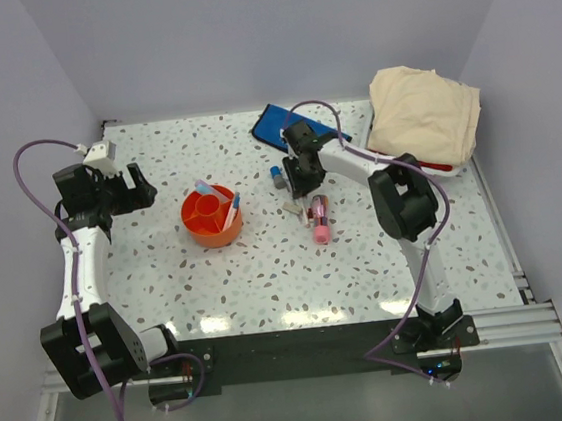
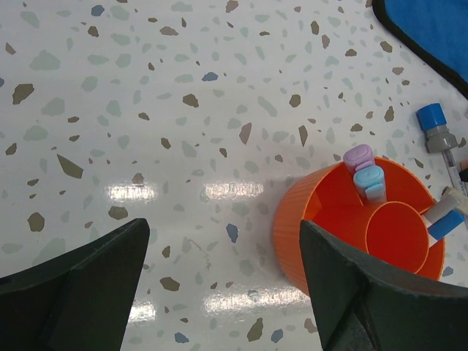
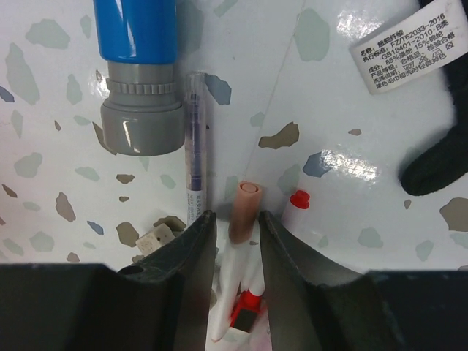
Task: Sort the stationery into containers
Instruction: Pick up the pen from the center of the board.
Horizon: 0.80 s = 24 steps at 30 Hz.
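The orange tub [image 1: 212,220] stands left of centre and holds lilac [image 2: 358,156], light-blue and blue-capped markers. The blue pouch [image 1: 287,121] lies at the back. My right gripper [image 3: 235,216] is down on the table in front of the pouch [image 3: 439,161], its jaws narrow and slightly open around a white pen with a beige cap [image 3: 244,208]. A red-tipped white pen [image 3: 298,199], a thin clear pen [image 3: 195,146] and a blue-capped grey marker [image 3: 142,80] lie beside it. A pink tube [image 1: 320,218] lies nearer me. My left gripper [image 2: 223,241] is open and empty, left of the tub [image 2: 292,227].
A white basket with beige cloth [image 1: 424,115] sits at the back right. A small white block [image 3: 155,235] lies by my right gripper's left finger. The pouch's white label [image 3: 406,51] is close to the pens.
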Available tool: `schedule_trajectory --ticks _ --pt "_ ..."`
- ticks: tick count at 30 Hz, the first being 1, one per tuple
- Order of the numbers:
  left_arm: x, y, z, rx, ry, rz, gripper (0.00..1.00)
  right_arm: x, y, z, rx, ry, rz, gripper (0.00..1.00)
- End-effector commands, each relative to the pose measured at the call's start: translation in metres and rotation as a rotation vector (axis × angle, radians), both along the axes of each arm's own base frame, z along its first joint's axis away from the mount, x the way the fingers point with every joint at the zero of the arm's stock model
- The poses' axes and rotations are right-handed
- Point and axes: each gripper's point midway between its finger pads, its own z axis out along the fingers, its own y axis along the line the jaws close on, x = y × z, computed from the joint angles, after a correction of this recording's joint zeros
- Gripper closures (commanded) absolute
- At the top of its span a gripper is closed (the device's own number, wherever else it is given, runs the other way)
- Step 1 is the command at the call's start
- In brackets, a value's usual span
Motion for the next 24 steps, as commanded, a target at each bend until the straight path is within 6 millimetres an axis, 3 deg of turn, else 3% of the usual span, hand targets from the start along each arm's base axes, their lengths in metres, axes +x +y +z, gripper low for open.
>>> schedule_trajectory --ticks 1,3,8,9,10,11,13,17,18,21,24 --pt "0.005 0.005 0.007 0.007 -0.037 0.02 0.11 -0.018 -0.023 -0.05 -0.222 0.052 0.035 0.64" --pt "0.005 0.006 0.009 0.01 -0.04 0.021 0.11 -0.028 -0.026 -0.061 -0.276 0.061 0.054 0.64" --pt "0.005 0.007 0.012 0.014 -0.052 0.03 0.11 -0.054 -0.042 -0.089 -0.381 0.1 0.071 0.77" --pt "0.004 0.007 0.011 0.013 -0.052 0.031 0.11 -0.055 -0.044 -0.091 -0.389 0.103 0.072 0.79" --pt "0.003 0.006 0.013 0.015 -0.056 0.032 0.11 -0.055 -0.044 -0.091 -0.386 0.1 0.073 0.93" --pt "0.003 0.007 0.015 0.019 -0.06 0.033 0.11 -0.051 -0.042 -0.089 -0.386 0.091 0.074 1.0" --pt "0.0 0.007 0.016 0.02 -0.062 0.035 0.11 -0.045 -0.041 -0.081 -0.385 0.067 0.078 1.0" --pt "-0.002 0.005 0.021 0.028 -0.071 0.025 0.11 -0.017 -0.022 -0.016 -0.255 -0.034 0.046 1.0" --pt "-0.002 0.005 0.022 0.029 -0.075 0.022 0.11 -0.009 -0.016 0.017 -0.203 -0.089 0.04 1.0" --pt "-0.002 0.003 0.02 0.023 -0.074 0.013 0.11 0.004 0.013 0.086 0.021 -0.156 0.049 1.0" --pt "-0.001 0.001 0.015 0.004 -0.068 0.008 0.11 0.013 0.039 0.142 0.176 -0.252 0.088 1.0"
